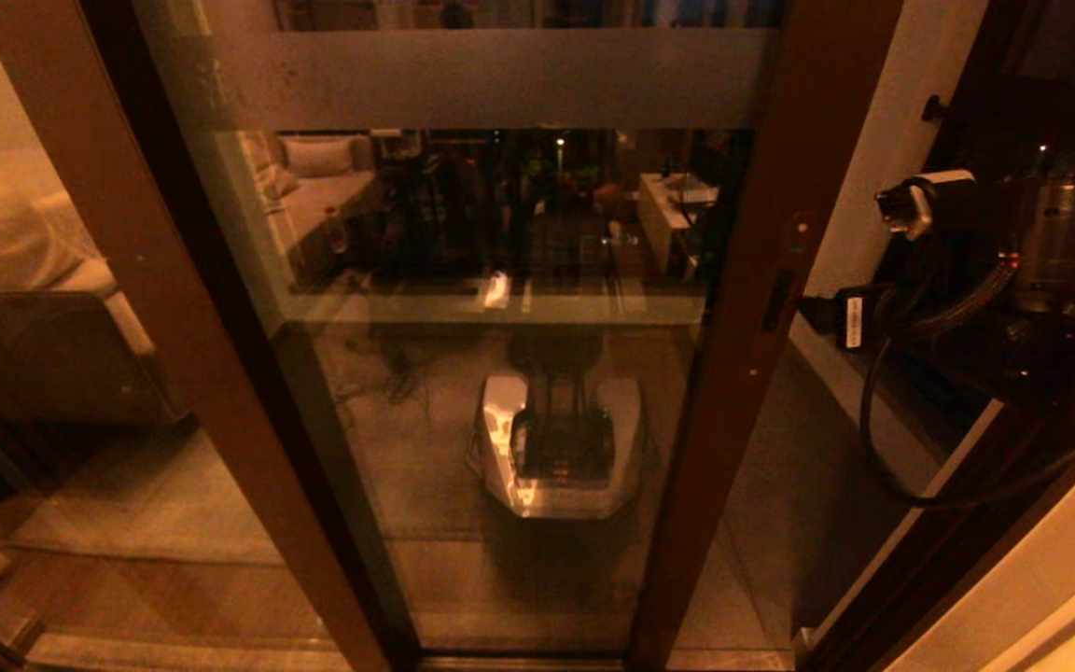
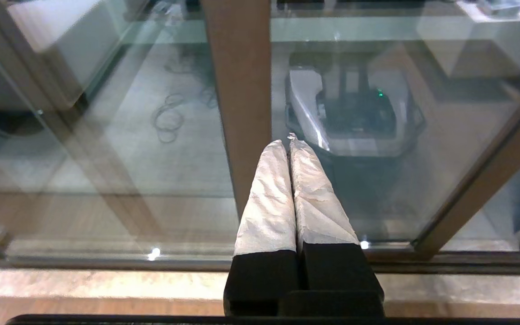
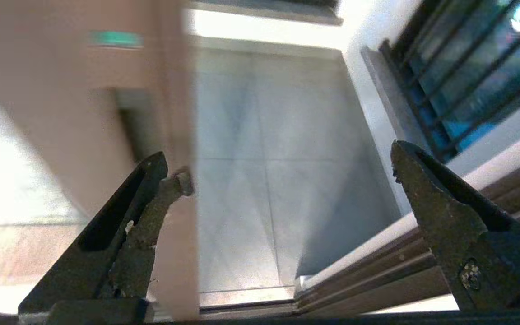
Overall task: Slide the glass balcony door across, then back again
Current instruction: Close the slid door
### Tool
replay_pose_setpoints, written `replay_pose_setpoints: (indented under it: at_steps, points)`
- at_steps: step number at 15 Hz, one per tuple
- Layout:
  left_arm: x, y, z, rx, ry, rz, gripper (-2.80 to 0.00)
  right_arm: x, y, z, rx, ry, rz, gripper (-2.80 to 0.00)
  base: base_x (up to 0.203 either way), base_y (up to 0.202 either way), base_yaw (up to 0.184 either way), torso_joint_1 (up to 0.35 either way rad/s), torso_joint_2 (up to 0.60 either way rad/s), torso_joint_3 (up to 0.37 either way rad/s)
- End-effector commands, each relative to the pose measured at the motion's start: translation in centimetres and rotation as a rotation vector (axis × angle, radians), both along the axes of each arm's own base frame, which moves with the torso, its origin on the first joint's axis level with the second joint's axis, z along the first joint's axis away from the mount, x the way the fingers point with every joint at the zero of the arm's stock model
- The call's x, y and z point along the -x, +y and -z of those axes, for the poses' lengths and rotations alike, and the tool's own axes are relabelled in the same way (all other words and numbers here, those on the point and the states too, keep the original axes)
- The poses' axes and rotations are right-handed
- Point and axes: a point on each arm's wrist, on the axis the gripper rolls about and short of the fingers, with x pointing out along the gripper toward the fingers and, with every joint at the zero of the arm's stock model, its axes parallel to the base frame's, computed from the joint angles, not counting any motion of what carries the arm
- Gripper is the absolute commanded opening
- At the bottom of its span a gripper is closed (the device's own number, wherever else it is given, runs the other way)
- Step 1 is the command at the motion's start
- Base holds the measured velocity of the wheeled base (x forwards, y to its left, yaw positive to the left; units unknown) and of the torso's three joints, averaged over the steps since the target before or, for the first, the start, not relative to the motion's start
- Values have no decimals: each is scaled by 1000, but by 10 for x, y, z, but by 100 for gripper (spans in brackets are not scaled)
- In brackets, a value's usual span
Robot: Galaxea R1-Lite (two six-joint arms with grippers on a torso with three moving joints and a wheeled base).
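Glass fills most of the head view: the glass balcony door (image 1: 500,308) stands straight ahead, a tall clear pane in a dark reddish-brown frame with a frosted band (image 1: 500,79) across its upper part. Its right-hand stile (image 1: 752,308) runs down just right of the middle, and a slim dark handle slot (image 1: 776,301) is set into it. To the right of that stile the doorway is open onto a grey tiled balcony floor (image 1: 780,485) with a pale wall (image 1: 873,187) beyond. The right arm reaches in from the right side at about the height of the slot, its black cables (image 1: 911,401) looping below it. In the right wrist view the right pincer (image 3: 282,176) is spread wide and holds nothing; one finger (image 3: 151,198) lies right against the edge of the stile near the slot, though the blur hides whether it touches, while the other finger (image 3: 427,189) hangs over the open gap, near a window with black bars (image 3: 458,67). The left pincer (image 2: 290,143) is clenched with nothing in it, its pale wrapped fingers (image 2: 269,203) pressed together, hanging low before the glass. A reflection of the robot's base (image 1: 556,448) shows in the pane.
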Motion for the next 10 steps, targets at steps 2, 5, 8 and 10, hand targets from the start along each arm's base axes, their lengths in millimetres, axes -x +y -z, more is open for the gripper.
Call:
replay_pose_setpoints:
  at_steps: [2,5,8,10]
  points:
    - [0,0,0,0,2,0,-280,9,9,-6,-8,-18,-49,0,0,0,0,0,0,0]
    - [0,0,0,0,2,0,-280,4,16,-5,-7,-13,-64,0,0,0,0,0,0,0]
    - [0,0,0,0,2,0,-280,-7,18,7,3,23,-61,0,0,0,0,0,0,0]
    - [0,0,0,0,2,0,-280,-10,18,11,4,34,-55,0,0,0,0,0,0,0]
